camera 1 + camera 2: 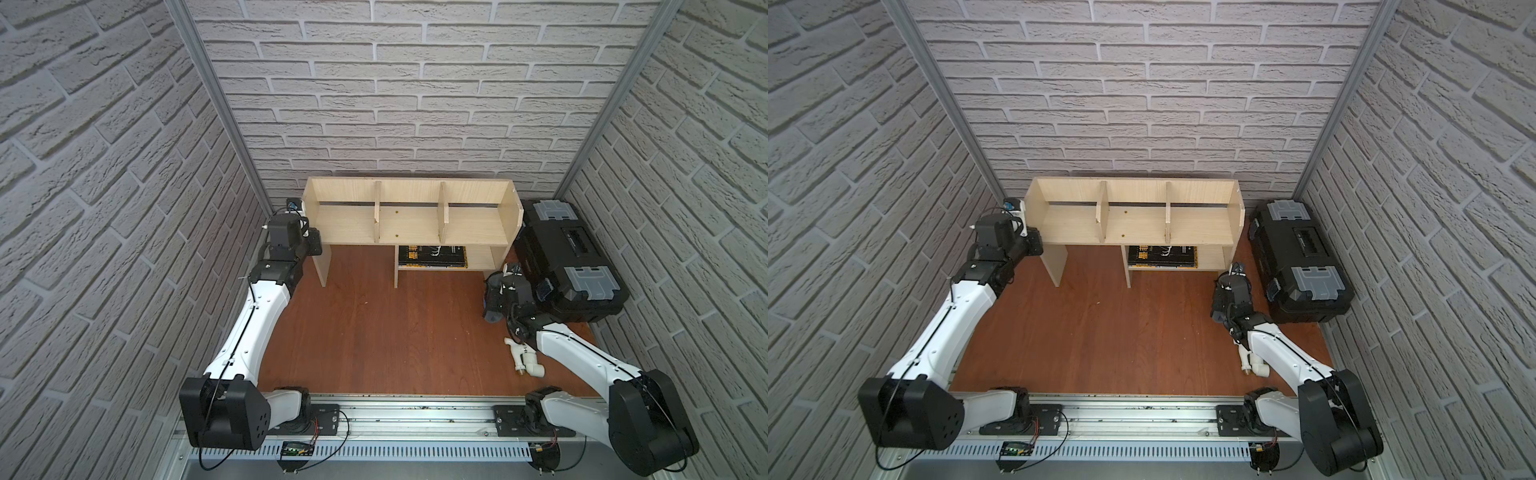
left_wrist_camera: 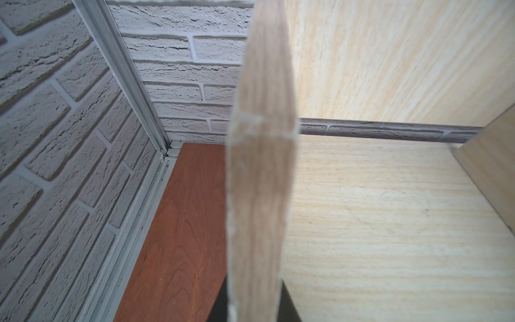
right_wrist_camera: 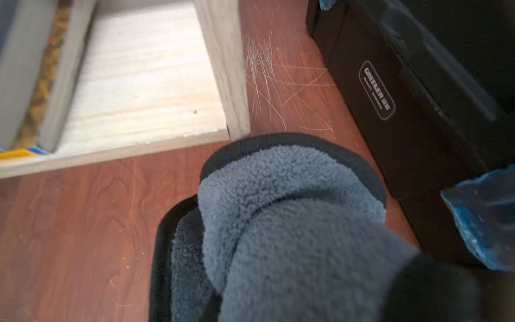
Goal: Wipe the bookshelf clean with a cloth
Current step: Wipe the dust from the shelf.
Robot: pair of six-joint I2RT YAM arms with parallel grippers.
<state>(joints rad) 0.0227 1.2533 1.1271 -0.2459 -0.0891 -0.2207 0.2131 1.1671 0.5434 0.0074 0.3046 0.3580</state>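
The light-wood bookshelf (image 1: 411,224) (image 1: 1133,224) stands at the back of the table. My left gripper (image 1: 306,232) (image 1: 1029,232) is shut on its left end panel; in the left wrist view the panel's edge (image 2: 259,167) runs between the two dark fingers (image 2: 220,306). My right gripper (image 1: 496,286) (image 1: 1223,291) is low by the shelf's right leg, shut on the grey cloth (image 1: 492,301) (image 3: 292,223). The bunched cloth hides the jaws in the right wrist view and hangs just in front of the lower shelf's corner (image 3: 139,83).
A black toolbox (image 1: 569,266) (image 3: 390,111) sits close on the right of the shelf and of my right arm. A white pipe fitting (image 1: 523,357) lies under the right forearm. A dark book (image 1: 432,255) lies on the lower shelf. Brick walls close in on three sides.
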